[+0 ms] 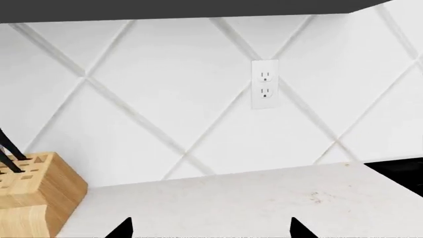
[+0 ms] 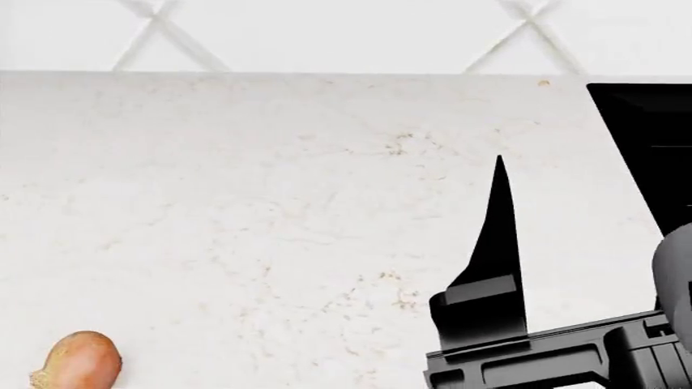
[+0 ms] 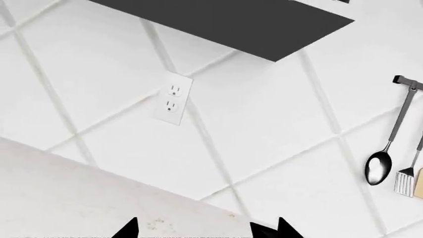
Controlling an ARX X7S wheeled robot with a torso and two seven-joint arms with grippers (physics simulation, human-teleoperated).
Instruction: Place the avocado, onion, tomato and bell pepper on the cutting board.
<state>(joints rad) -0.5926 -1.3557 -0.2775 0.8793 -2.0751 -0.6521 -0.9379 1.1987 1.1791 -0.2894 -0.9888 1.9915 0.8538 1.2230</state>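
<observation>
White diamond-laid tiles back a pale speckled countertop [image 2: 271, 203], with a wall outlet [image 1: 264, 84] on the tiling, a wooden knife block [image 1: 33, 191] seen from the left wrist, and a spoon [image 3: 382, 161] hanging beside other utensils in the right wrist view. A dark panel [image 2: 649, 146] sits at about 2 o'clock in the head view. Of the task's things only the onion [image 2: 78, 361] shows, lying alone on the counter at roughly 8 o'clock in the head view, well apart from the right gripper [image 2: 492, 267], which rises at about 5 o'clock. Its fingertips stand spread with nothing between them, as do those of the left gripper [image 1: 210, 229], going by the tips at the frame edge of each wrist view. No cutting board, avocado, tomato or bell pepper is in sight. This looks like an early searching or approach stage: nothing is gripped yet. Next, I judge, an arm must swing toward the onion, and the board must be found.
</observation>
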